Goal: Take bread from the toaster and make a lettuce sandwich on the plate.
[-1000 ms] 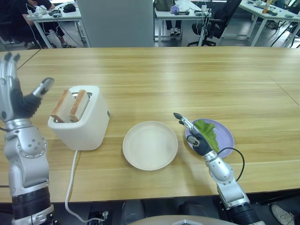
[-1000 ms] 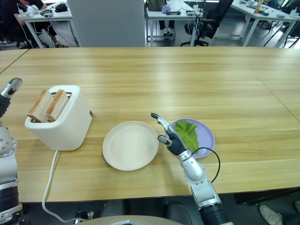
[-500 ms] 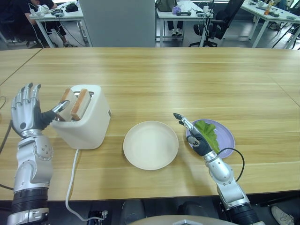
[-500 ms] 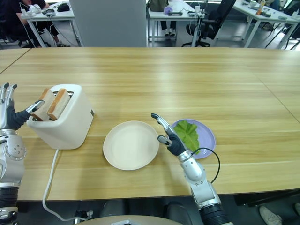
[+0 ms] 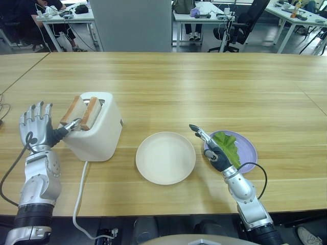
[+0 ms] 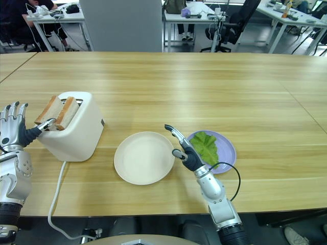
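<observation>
The fingers (image 5: 33,113) of the left hand (image 5: 38,133) are spread and point upward, pinching nothing, while the thumb stretches sideways to the near one of two slices of browned bread (image 5: 76,109) standing in the slots of the white box-shaped toaster (image 5: 99,138); whether the thumb tip actually touches the crust is hard to tell. The fingers (image 5: 198,132) of the right hand (image 5: 213,151), seen edge-on, lie stretched forward and close together, holding nothing, between the round cream plate (image 5: 153,171) and the small purple plate (image 5: 249,148) that carries the green lettuce leaf (image 5: 227,145). The step in hand looks like drawing out the first slice; a good grasp would close the fingers on the far face against the thumb, high on the exposed part, then lift straight up so the toaster does not tip or drag on its white power cable (image 5: 79,194). Everything rests on a pale wooden table (image 5: 204,87); behind it stand a grey partition (image 5: 135,23), desks (image 6: 196,11) and office chairs (image 5: 240,20).
</observation>
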